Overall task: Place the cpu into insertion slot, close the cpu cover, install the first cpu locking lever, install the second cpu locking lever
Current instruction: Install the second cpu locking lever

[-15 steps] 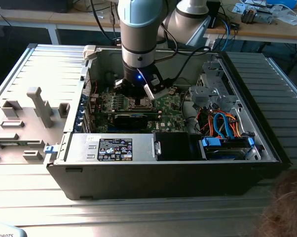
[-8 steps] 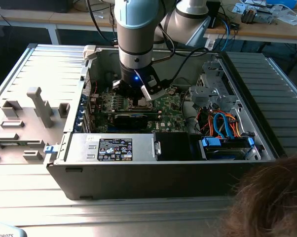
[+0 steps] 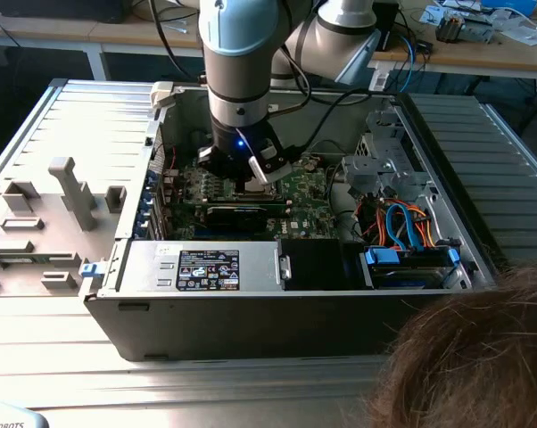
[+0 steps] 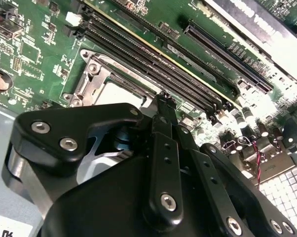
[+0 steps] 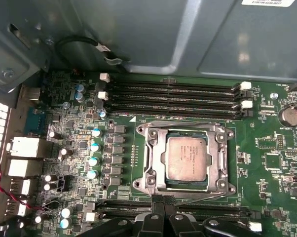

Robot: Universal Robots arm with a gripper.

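Grey steel walls of the open computer case (image 3: pixel 277 330) hold your green motherboard (image 5: pixel 267 148), a silver power supply box (image 3: pixel 197 266) with one black-and-white label, and a bundle of orange and blue cables (image 3: pixel 402 227). Look at the first wrist view: the cpu (image 5: pixel 186 157) lies flat in the insertion slot (image 5: pixel 163 154), its dull silver top bearing faint print you cannot read. Around it sits the cpu cover (image 5: pixel 221 158), a silvery frame lying down over the socket's rim. You can count four parallel memory slots (image 5: pixel 173 96) just beside the socket and five blue-topped capacitors (image 5: pixel 95 147) in a row. Your gripper (image 5: pixel 161 210) hangs just above the board near the socket's edge, its black fingertips drawn close together and holding nothing.
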